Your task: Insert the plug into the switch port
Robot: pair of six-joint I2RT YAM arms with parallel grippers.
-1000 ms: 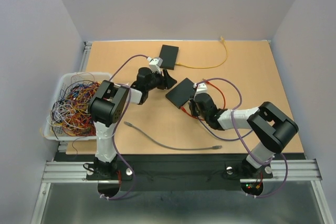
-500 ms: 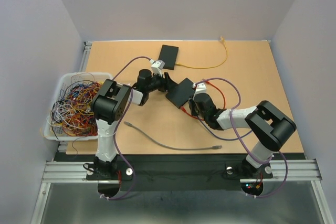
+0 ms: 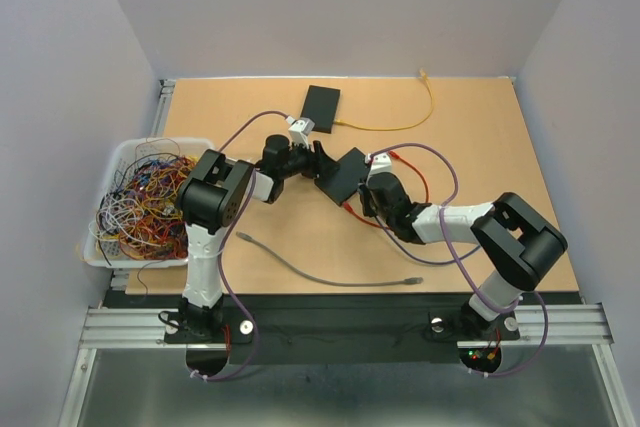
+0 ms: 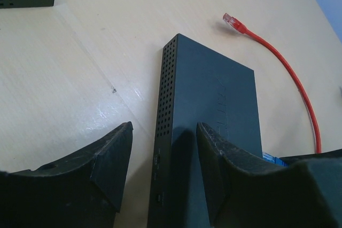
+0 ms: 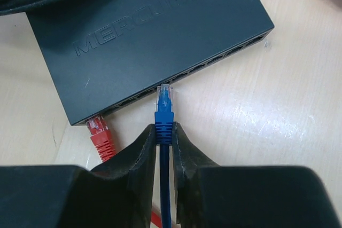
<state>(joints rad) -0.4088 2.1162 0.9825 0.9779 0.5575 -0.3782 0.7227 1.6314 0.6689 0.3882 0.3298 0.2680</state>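
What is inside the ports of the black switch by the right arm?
A red plug sits at an end port of the switch; its depth is hidden. The blue plug, pinched by the right tool, is not yet in. Other ports look dark.

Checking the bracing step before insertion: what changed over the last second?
The left gripper moved down and now straddles the end of the switch, jaws open. The right gripper barely shifted, still shut on the blue plug, whose tip is at the port row, not in. The switch, red plug and grey cable stayed put.
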